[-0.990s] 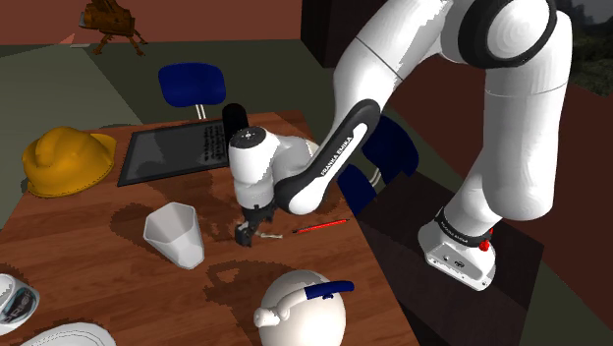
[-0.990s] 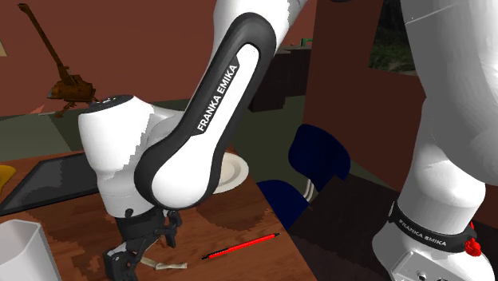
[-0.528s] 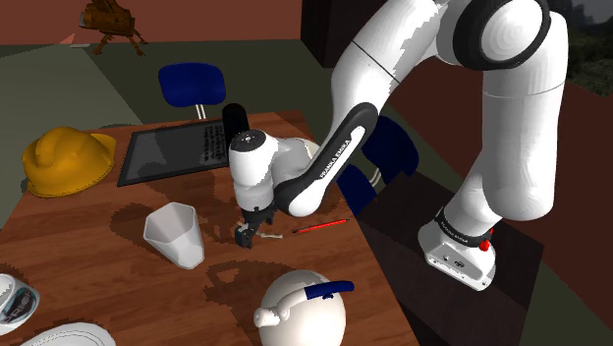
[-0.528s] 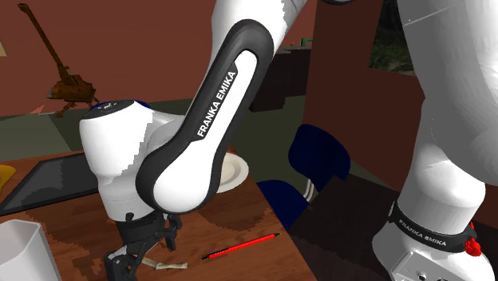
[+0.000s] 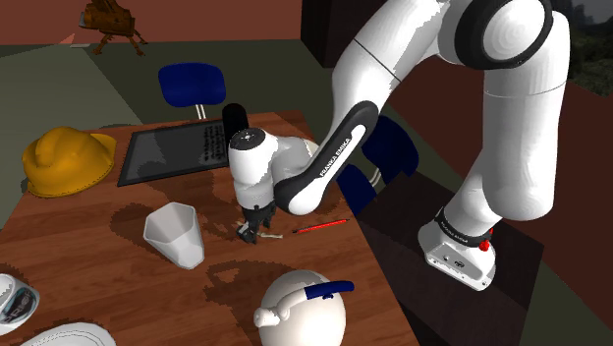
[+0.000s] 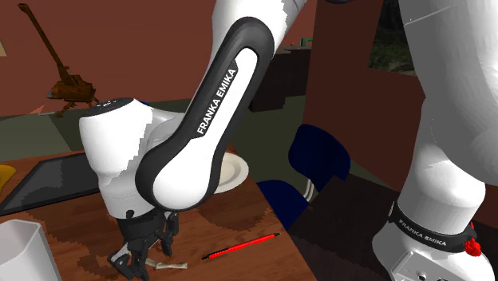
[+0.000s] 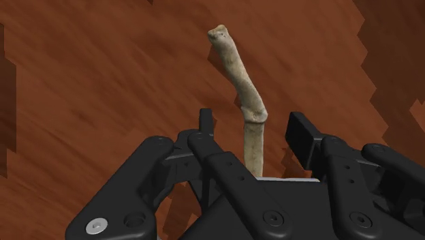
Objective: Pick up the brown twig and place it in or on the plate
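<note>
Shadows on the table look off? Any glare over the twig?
Shoulder view: shadows on the table have blocky, stair-stepped edges, no glare. Wrist view: same jagged dark patches on the wood; the twig is evenly lit, no glare. Second exterior view: the twig reads pale and clear under the arm.

Brown wood-grain bench [image 5: 88, 246]. Laid on it: pale twig [image 7: 244, 95], red pen [image 5: 320, 225] just beside it, white cup [image 5: 175, 236], yellow hard hat [image 5: 67, 160], dark flat slab [image 5: 172, 152] (possibly a laptop, hard to tell), white plate [image 6: 231, 172], white helmet-like object [image 5: 300, 310] near the front edge.
</note>
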Controlling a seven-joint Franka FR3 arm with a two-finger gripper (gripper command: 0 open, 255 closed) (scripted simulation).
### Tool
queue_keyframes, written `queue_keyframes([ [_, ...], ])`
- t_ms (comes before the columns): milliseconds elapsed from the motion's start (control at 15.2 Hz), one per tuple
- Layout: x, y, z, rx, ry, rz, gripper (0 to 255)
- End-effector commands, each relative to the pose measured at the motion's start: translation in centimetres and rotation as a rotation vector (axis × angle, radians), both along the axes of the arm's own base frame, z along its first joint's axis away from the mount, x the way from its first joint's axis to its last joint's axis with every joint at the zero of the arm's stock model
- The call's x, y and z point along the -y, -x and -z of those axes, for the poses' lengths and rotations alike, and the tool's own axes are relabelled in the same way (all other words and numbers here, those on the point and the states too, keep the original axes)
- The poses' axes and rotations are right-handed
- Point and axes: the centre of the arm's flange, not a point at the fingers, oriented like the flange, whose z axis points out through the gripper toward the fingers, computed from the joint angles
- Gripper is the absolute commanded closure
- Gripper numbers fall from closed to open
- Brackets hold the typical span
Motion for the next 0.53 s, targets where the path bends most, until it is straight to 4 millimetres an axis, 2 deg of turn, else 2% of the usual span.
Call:
queue_keyframes([
  [0, -0.3, 0.2, 0.4, -0.001, -0.011, -0.005, 255],
  [132, -0.3, 0.2, 0.3, -0.001, -0.011, -0.005, 255],
  [462, -0.3, 0.2, -2.4, -0.001, -0.011, -0.005, 255],
])
